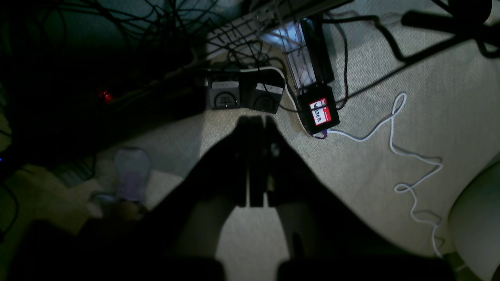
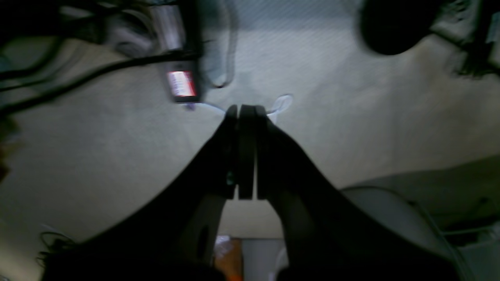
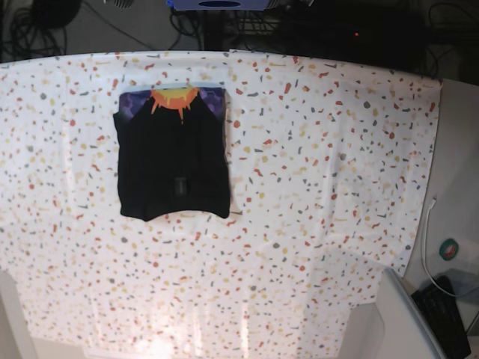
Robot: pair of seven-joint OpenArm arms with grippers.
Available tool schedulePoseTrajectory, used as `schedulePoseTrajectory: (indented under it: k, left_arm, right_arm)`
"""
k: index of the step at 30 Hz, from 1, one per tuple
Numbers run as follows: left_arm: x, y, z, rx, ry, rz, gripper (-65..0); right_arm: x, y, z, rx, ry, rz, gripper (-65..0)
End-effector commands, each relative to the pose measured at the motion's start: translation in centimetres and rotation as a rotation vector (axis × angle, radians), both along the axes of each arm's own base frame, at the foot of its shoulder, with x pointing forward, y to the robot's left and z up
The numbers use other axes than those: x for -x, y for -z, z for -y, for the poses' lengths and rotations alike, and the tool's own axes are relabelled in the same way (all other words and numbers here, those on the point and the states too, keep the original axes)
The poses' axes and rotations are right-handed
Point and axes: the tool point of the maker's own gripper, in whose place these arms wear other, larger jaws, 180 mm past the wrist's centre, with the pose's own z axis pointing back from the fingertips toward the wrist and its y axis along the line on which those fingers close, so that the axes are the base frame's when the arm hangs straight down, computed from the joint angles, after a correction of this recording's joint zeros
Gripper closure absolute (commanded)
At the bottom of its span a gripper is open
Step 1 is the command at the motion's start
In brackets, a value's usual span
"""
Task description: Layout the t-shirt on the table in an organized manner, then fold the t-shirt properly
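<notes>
Table (image 3: 314,194), covered by a white cloth flecked with red, yellow, grey and orange, fills nearly the whole base view; its far edge runs across the top of that view and its right edge slants down toward the lower right corner. Beyond the far edge lies a dark zone of tangled cables (image 3: 34,26) and equipment. To the right of the cloth a plain grey-white surface (image 3: 456,217) carries a thin white cord (image 3: 426,239) and a small round green-and-white item.

T-shirt (image 3: 174,153), black, lies folded into a compact rectangle on the left half of the table, toward the far edge, flat on the cloth. Its long axis runs from near edge to far edge. The collar end, marked by the purple, orange and yellow printed patch (image 3: 176,99), points to the far edge; the opposite, slightly curved end points to the near edge. No arm appears in the base view.

Left gripper (image 1: 256,121), seen from its wrist camera, has its jaws clenched together on nothing; below it lie beige carpet, a white cable (image 1: 394,132) and a black box with a red label (image 1: 318,111).

Right gripper (image 2: 247,109), likewise pressed closed and empty, hangs over the same blurred carpet.
</notes>
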Motion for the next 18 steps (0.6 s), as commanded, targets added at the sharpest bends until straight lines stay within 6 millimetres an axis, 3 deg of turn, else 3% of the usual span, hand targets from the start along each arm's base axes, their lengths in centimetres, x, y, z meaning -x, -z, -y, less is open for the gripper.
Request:
schedulePoseTrajectory:
  k: [1, 4, 18]
  left_arm:
    - [-0.1, -0.1, -0.5, -0.003, 0.004, 0.003, 0.0]
    - [-1.5, 0.0, -1.7, -0.024, -0.008, 0.026, 0.0]
    - [-2.7, 0.0, -2.4, -0.034, 0.000, 0.045, 0.0]
  right_arm:
    - [0.3, -0.1, 0.8, 0.012, 0.001, -0.002, 0.0]
    - [-0.2, -0.1, 0.1, -0.001, 0.004, 0.013, 0.0]
    - [-2.9, 0.3, -0.8, -0.013, 0.008, 0.057, 0.0]
